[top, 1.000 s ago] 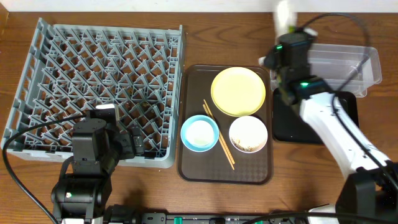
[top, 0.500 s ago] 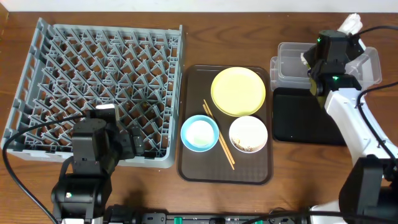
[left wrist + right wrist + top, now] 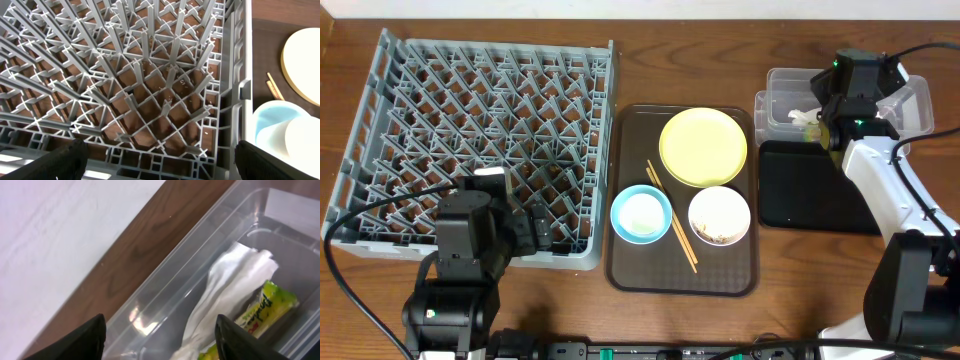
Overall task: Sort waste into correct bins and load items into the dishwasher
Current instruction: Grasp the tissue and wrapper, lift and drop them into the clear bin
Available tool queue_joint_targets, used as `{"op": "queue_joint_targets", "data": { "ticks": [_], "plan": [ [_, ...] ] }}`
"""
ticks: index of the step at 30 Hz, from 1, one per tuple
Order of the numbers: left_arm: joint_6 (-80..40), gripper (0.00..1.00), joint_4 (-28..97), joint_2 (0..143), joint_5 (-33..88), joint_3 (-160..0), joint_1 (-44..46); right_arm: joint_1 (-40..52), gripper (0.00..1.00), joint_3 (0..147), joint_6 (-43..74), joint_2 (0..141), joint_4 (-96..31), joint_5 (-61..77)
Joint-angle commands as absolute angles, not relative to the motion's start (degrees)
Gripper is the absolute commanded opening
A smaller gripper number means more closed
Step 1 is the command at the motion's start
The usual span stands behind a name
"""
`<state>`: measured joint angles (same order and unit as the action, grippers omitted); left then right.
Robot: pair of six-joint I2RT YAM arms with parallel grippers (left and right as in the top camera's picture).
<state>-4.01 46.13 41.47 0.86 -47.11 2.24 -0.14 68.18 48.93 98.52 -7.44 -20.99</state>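
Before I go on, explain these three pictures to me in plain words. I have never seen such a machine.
Two robot arms sit at a wooden table, each ending in a two-finger gripper with its own camera. The wide picture looks down from above. The left gripper has its camera facing the grey rack; its fingers are open and hold nothing. The right gripper looks into the clear tub, where a white napkin and a green-and-yellow sachet lie; it is open too. On the brown tray stand a yellow plate, a blue bowl and a white bowl, with chopsticks beside them. A black tray lies next to the tub.
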Motion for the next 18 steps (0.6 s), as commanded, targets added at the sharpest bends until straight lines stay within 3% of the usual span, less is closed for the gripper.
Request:
{"op": "queue_joint_targets", "data": {
  "ticks": [1,6,14,16,18],
  "plan": [
    [-3.27,0.96,46.26,41.43,-0.03,-48.45,1.89,-0.34,0.69,68.51,37.69,98.15,-7.53,-16.38],
    [-3.25,0.96,46.26,41.43,-0.03,-48.45,1.89,-0.32,0.73,68.53,24.51,95.26,-8.34,-7.33],
    [-3.27,0.96,46.26,41.43,-0.03,-48.45,1.89,-0.3,0.79,68.53,14.81,86.46,-18.26,10.28],
    [-3.27,0.96,46.26,41.43,-0.03,-48.45,1.89,-0.16,0.99,68.53,13.39,84.6,-23.51,15.75],
    [-3.27,0.96,46.26,41.43,-0.03,-48.45,1.89,-0.1,0.99,68.53,12.69,83.46,-26.87,17.61]
  ]
}}
